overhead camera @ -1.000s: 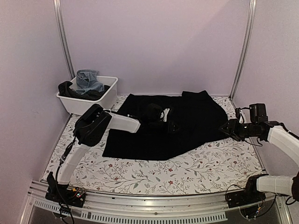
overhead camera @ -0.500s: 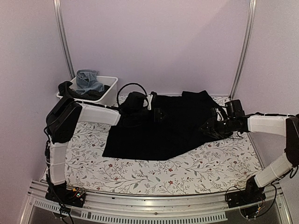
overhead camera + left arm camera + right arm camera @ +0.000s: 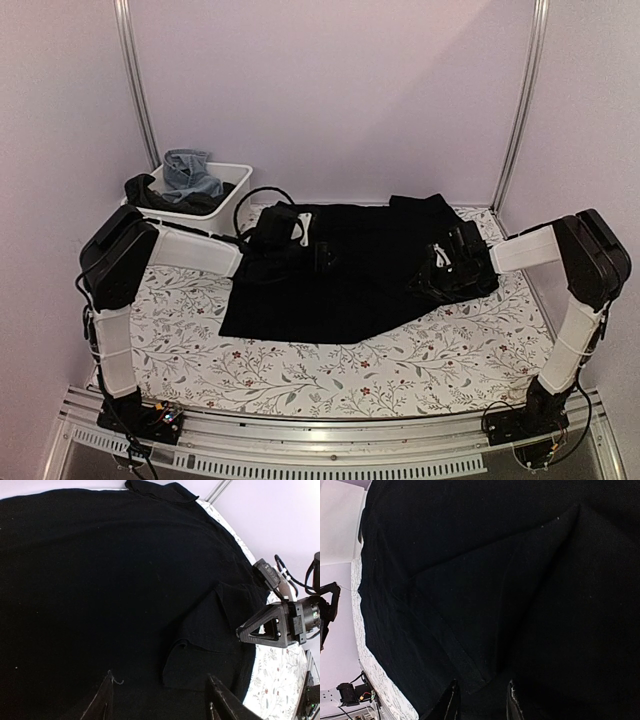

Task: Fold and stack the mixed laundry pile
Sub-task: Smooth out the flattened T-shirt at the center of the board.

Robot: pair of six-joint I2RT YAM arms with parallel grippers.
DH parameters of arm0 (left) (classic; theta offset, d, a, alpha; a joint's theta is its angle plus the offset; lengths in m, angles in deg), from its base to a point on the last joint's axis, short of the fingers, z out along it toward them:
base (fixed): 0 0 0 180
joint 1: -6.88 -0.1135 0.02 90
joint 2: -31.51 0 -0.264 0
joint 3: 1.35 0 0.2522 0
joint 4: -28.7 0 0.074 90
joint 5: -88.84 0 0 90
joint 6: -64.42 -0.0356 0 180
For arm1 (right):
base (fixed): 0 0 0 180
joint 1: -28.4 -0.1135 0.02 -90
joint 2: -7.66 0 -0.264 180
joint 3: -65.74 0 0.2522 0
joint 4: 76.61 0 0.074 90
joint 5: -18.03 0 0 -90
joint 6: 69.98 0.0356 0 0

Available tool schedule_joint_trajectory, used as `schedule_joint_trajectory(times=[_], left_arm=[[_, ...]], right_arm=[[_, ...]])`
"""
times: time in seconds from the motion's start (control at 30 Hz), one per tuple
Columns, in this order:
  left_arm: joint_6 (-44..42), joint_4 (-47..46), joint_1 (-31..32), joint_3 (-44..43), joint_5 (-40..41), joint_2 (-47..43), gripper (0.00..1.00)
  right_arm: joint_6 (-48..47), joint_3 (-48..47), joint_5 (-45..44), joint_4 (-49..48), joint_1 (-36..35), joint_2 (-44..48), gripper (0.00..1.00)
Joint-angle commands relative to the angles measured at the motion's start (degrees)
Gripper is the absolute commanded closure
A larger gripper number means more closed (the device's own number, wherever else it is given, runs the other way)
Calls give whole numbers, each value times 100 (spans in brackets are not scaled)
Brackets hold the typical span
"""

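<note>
A large black cloth [image 3: 350, 285] lies spread on the floral table, with a folded flap on its right part. My left gripper [image 3: 322, 257] hovers over its back left part, open and empty; in the left wrist view the gripper [image 3: 161, 705] has wide-apart fingers [image 3: 106, 700] over the cloth [image 3: 100, 580]. My right gripper [image 3: 432, 274] is low over the cloth's right part, open; in the right wrist view the gripper [image 3: 481, 702] stands just before a fold edge [image 3: 465, 665]. Light blue jeans [image 3: 190, 170] and dark clothes [image 3: 150, 192] sit in the bin.
A white plastic bin [image 3: 215, 215] stands at the back left corner beside the cloth. The floral table cover [image 3: 300, 370] shows in front of the cloth. Metal posts rise at the back corners. The right gripper also shows in the left wrist view [image 3: 272, 625].
My left arm has swung back and left, its gripper now over the cloth's back left. My right arm has moved in from the right edge onto the cloth's right part.
</note>
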Motion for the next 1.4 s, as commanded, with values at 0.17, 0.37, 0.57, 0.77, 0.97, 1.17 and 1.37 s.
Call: schedule_joint_trajectory(times=[0.17, 0.37, 0.57, 0.77, 0.97, 1.17, 1.37], left_arm=[[-91, -39, -65, 113, 134, -230, 38], [-76, -53, -110, 148, 75, -273, 38], [-93, -53, -161, 187, 56, -367, 38], [-74, -42, -230, 299, 16, -553, 38], [-117, 51, -251, 479, 65, -920, 37], [-169, 165, -235, 842, 147, -1392, 37], [-350, 386, -60, 1187, 298, -1722, 37]], right_arm=[[68, -343, -452, -79, -58, -472, 68], [68, -586, -465, -73, -72, -742, 73], [94, -628, -368, -24, -72, -793, 94], [256, -244, -40, -41, -71, 61, 100], [479, 611, 11, 310, -71, 1682, 100], [923, 1648, -293, 1495, -74, 4054, 100], [1534, 2168, -452, 3344, -85, 6415, 100]])
